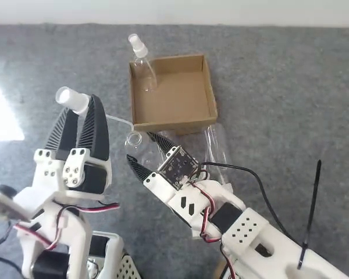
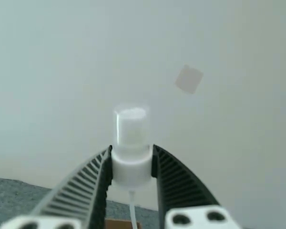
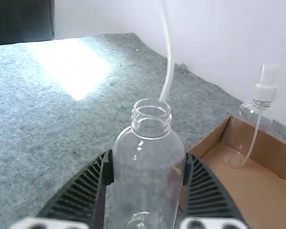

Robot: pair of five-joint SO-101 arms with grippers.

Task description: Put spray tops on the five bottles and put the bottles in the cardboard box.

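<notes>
**Two arms, one bottle and one spray top gripped beside the box**

A grey carpet-like mat (image 1: 279,87) covers the table, and two arms work over it. One cardboard box (image 1: 173,124) lies open just beyond the right gripper's fingertips.

The right gripper (image 1: 138,146) has its two black ribbed fingers (image 3: 88,191) closed on the body of one clear bottle (image 3: 150,143). The bottle's open neck sticks out past the fingertips, and it has no top on.

The left gripper (image 1: 80,104) clamps one white spray top (image 1: 70,97) between its fingertips by the collar. The nozzle cap stands out beyond the tips. The spray top's thin dip tube (image 1: 117,120) trails from between the fingers towards the right gripper, and its end hangs just above the gripped bottle's neck.

A second bottle (image 1: 144,70), already fitted with a spray top, stands upright inside the box at its back left corner. At least one more clear bottle (image 1: 220,145) lies on the mat beside the right gripper's fingers, near the box; how many lie there cannot be told.
</notes>
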